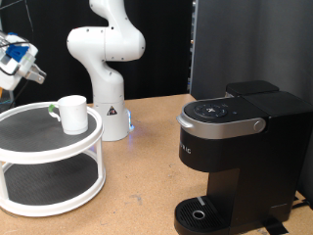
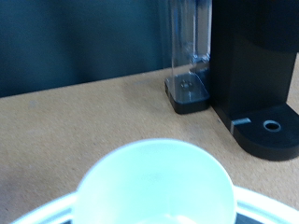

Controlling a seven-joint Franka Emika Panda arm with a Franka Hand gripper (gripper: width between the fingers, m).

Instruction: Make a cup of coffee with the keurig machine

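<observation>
The white mug stands upright on the top tier of a white two-tier round stand at the exterior view's left. My gripper hangs at the upper left edge, above and to the left of the mug, apart from it; its fingers show, but its back is cut off. The black Keurig machine stands at the right with its silver-trimmed lid shut and nothing on its round drip base. In the wrist view the mug's empty mouth fills the near part, the Keurig stands beyond it, and no fingers show.
The white robot arm base stands behind the stand, near the table's middle. A black panel rises behind the Keurig. The Keurig's clear water tank shows in the wrist view. Brown tabletop lies between stand and machine.
</observation>
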